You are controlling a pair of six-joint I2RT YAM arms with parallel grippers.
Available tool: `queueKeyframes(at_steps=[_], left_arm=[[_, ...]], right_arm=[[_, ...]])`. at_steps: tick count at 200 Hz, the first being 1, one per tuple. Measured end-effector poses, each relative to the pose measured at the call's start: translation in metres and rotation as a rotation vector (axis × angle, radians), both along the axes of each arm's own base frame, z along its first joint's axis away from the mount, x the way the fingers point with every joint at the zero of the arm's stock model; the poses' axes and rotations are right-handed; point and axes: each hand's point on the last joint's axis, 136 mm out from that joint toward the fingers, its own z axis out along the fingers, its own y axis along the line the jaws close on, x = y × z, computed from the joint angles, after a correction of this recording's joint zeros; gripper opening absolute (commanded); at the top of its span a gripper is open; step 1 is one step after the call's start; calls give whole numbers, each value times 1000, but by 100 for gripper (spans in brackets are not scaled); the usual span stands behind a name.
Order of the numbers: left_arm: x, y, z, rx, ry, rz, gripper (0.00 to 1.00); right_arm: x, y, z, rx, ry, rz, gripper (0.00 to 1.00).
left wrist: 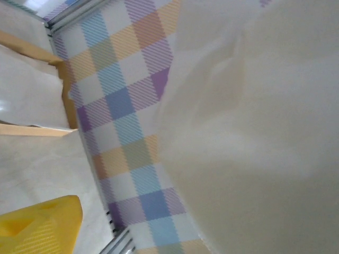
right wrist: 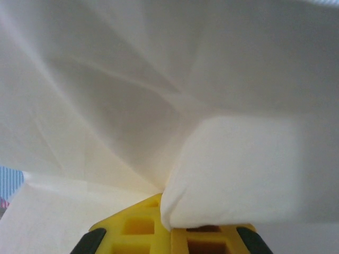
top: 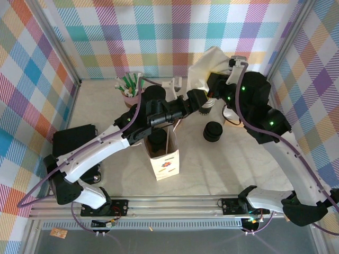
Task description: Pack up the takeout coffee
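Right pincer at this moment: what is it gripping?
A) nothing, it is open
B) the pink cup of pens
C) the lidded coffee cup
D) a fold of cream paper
D: in the right wrist view the yellow fingers of the right pincer are clamped on a fold of cream paper.

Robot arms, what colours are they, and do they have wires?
The left arm and right arm have white links and chunky black joints. A purple cable runs along each. Small green lights glow on the right one. The fingers are bright yellow.
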Motion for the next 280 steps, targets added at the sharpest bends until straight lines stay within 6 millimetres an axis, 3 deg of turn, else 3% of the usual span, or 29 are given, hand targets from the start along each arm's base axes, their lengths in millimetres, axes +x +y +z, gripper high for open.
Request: queueKeyframes(at_steps=[44, 69, 106, 135, 222, 280], left_arm=[[-13, -9, 27, -129, -7, -58, 80], [-18, -7, 22, -147, 4, -63, 77], [-28, 8, 32, -169, -17, -60, 70], [-35, 32, 46, -213, -60, -18, 63], [-25, 108, 48, -172, -125, 210, 52], [-26, 172, 35, -66, -146, 372, 49]], right_arm=[[-13, -9, 32, 53, -116, -40, 0], [-5, -12, 31, -13, -151, -88, 0], [11, 9, 18, -79, -156, -45, 0], [5, 30, 16, -46, -142, 75, 0], [-34, 77, 12, 217, -22, 421, 0], [-53, 104, 1, 294, 83, 584, 0]])
